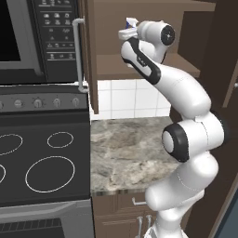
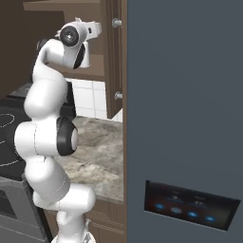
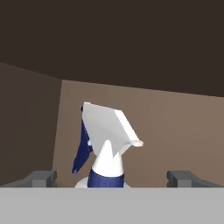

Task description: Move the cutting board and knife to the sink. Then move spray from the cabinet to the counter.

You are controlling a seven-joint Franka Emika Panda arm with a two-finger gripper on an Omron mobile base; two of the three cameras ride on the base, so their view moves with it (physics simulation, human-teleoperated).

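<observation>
Spray (image 3: pixel 106 148) stands upright on the shelf inside the cabinet (image 1: pixel 139 65), its white nozzle head and blue trigger rising between the two dark fingertips (image 3: pixel 41 178) in the hand view. Going left to right in the left base view: the black microwave (image 1: pixel 32 37) hangs above the stovetop (image 1: pixel 42 158), then comes the open cabinet with the bottle's top (image 1: pixel 129 27) peeking beside the arm's wrist, and below it the bare stone desk (image 1: pixel 125 148) where the bottle is meant to end up. The tool (image 3: pixel 113 179) is spread fully wide and grips nothing; its tips sit either side of the bottle but apart from it. That straddling pose looks like a lining-up for a grasp around the neck, so I judge the reach nearly done and the closing not yet begun.
</observation>
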